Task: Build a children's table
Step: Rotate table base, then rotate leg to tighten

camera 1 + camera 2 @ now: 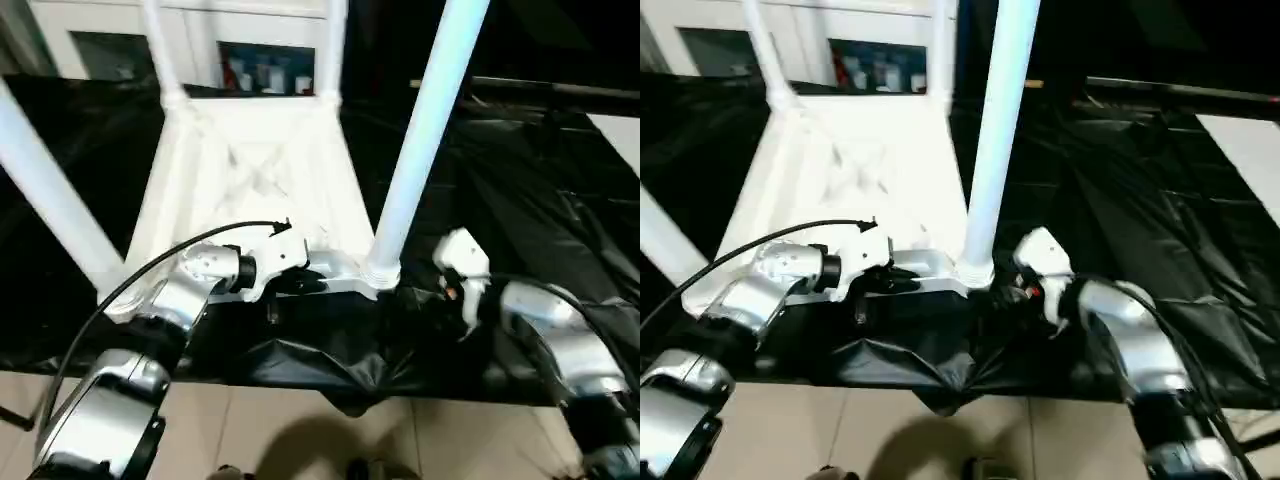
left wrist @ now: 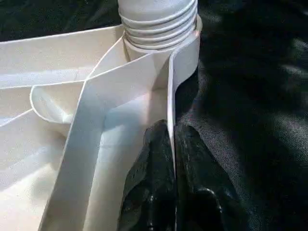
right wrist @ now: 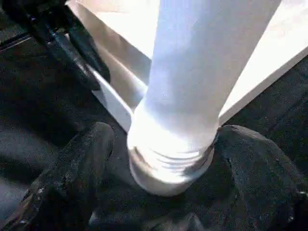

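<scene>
The children's table lies upside down on black sheeting, its ribbed white top (image 1: 250, 170) facing up. A long white leg (image 1: 425, 130) rises from the near right corner socket (image 1: 382, 272), and three more legs stand in the other corners. My left gripper (image 2: 171, 130) is shut on the top's thin near rim (image 2: 169, 86), a black finger (image 2: 149, 163) on each side, just beside that socket. My right gripper (image 3: 166, 139) reaches in from the right, with its fingers (image 3: 72, 178) open on either side of the near right leg's ribbed base (image 3: 168, 163).
Black sheeting (image 1: 520, 190) covers the work surface, and its front edge (image 1: 330, 385) hangs over a tiled floor (image 1: 300, 440). A white cabinet (image 1: 110, 30) stands behind. A pale surface (image 1: 620, 135) shows at the far right. A black cable (image 1: 150, 270) loops over my left forearm.
</scene>
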Motion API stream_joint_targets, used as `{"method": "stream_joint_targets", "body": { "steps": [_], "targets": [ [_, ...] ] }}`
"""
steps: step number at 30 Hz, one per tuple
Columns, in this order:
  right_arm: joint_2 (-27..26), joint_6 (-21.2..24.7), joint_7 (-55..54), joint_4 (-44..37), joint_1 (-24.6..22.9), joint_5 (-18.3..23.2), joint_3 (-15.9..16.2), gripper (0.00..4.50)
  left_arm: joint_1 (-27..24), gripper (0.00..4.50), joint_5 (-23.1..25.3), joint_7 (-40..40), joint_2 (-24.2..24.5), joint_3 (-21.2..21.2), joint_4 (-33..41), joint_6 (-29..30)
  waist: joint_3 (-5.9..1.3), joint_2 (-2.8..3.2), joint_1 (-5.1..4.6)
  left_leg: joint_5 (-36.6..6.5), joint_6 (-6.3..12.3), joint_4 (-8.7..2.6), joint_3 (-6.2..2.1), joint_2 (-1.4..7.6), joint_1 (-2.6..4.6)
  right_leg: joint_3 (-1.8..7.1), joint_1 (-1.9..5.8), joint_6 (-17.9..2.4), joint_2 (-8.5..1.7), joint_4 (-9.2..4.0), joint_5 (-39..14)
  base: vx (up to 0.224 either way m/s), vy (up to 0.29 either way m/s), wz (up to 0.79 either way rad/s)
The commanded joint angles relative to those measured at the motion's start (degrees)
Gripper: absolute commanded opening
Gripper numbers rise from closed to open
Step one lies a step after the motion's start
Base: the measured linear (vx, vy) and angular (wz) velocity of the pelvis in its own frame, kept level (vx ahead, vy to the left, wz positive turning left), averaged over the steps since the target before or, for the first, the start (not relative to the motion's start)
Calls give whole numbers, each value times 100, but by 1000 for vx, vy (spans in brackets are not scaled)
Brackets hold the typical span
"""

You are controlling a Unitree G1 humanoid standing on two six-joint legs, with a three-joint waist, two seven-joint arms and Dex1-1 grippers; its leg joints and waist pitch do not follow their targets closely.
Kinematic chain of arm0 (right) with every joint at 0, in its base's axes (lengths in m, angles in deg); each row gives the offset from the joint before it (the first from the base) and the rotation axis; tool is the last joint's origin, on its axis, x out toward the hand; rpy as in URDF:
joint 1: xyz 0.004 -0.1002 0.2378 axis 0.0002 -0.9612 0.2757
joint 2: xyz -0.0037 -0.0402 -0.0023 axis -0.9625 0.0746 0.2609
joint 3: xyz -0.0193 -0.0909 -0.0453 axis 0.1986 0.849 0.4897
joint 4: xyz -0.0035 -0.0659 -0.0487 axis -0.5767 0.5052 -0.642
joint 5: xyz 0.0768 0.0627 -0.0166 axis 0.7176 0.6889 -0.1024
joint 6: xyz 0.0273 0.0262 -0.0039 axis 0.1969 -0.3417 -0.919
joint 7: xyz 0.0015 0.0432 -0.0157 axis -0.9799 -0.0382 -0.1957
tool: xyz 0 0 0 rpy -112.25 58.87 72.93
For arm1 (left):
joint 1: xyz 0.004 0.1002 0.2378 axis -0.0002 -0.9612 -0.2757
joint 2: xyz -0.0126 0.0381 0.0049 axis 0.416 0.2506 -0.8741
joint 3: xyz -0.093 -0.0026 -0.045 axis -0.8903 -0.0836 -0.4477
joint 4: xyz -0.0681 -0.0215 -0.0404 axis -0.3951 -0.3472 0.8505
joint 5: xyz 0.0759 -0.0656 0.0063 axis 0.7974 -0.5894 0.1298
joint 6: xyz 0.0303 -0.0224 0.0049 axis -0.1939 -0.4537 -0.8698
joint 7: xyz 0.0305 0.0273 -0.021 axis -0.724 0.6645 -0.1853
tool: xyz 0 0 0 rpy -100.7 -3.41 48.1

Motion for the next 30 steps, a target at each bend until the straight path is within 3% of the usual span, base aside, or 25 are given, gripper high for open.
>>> {"method": "stream_joint_targets", "body": {
  "steps": [1,5,9,21,25,26,28,30],
  "targets": [
    [-5,-107,-58,118,108,-63,-39,389,-270,3,198,-82,13,298,-178,146,-332,-77,18,-1397,443,-410,-11,79,5,175,285,-753,-325,-504,-2528,0,0,0],
    [-18,-218,115,324,259,-43,19,389,-250,3,183,-254,109,336,-61,297,-335,-76,14,-1362,488,-393,30,76,25,206,295,-1075,-330,-460,-1998,0,0,0],
    [8,-354,367,495,353,-35,103,389,-248,3,137,-481,156,337,21,536,-333,-92,20,-1234,506,-396,33,77,5,205,329,-1129,-338,-437,-1856,0,0,0],
    [-32,-766,719,1182,746,-96,193,389,-31,3,267,-667,238,481,-164,912,-298,-85,-16,-1467,422,-431,12,89,21,204,310,-1100,-351,-483,-2277,0,0,0],
    [-65,-842,785,1325,825,-87,198,389,-24,3,245,-761,244,497,-148,864,-307,-81,-19,-1427,442,-429,21,86,16,209,320,-1159,-337,-472,-2061,0,0,0],
    [-65,-853,827,1355,838,-79,215,353,-20,0,234,-796,243,498,-157,841,-310,-80,-18,-1382,451,-429,19,88,13,209,325,-1193,-340,-463,-1978,0,0,0],
    [-64,-872,863,1399,859,-76,229,353,-14,0,225,-813,241,499,-169,807,-311,-85,-20,-1360,467,-428,24,85,6,207,333,-1214,-334,-456,-1901,0,0,0],
    [-67,-897,908,1459,886,-70,240,318,-15,0,218,-824,246,504,-164,790,-303,-87,-18,-1368,472,-431,25,85,11,207,327,-1214,-337,-463,-1935,0,0,0]
  ]
}}
